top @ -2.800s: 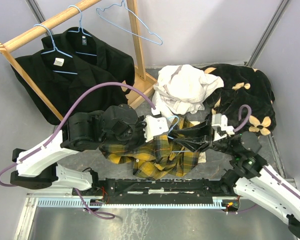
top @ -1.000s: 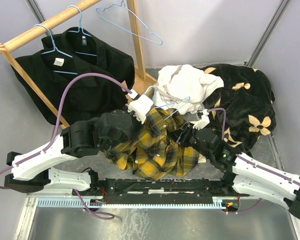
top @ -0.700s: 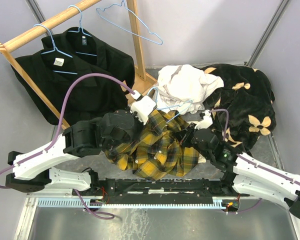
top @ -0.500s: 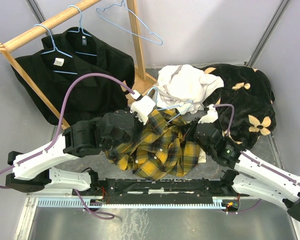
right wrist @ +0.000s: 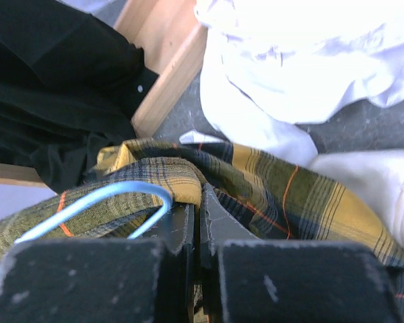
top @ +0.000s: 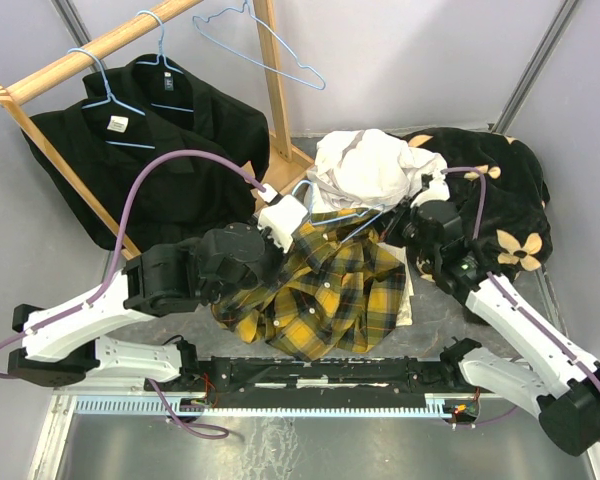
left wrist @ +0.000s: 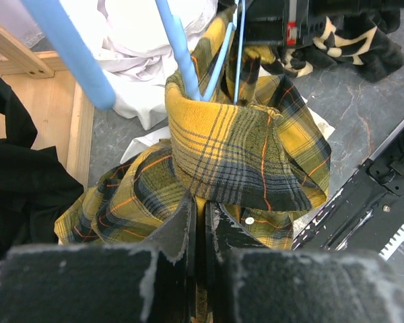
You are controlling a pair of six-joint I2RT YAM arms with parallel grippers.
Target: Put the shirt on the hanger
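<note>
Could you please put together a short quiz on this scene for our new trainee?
1. True or false: the left end effector and the right end effector both stand open.
2. Multiple choice: in the left wrist view, the hanger runs down into which item? A. plaid shirt B. white shirt C. blanket
3. Short answer: how many black shirts hang on the rack?

Key: 1. False, both are shut. 2. A. 3. Two.
</note>
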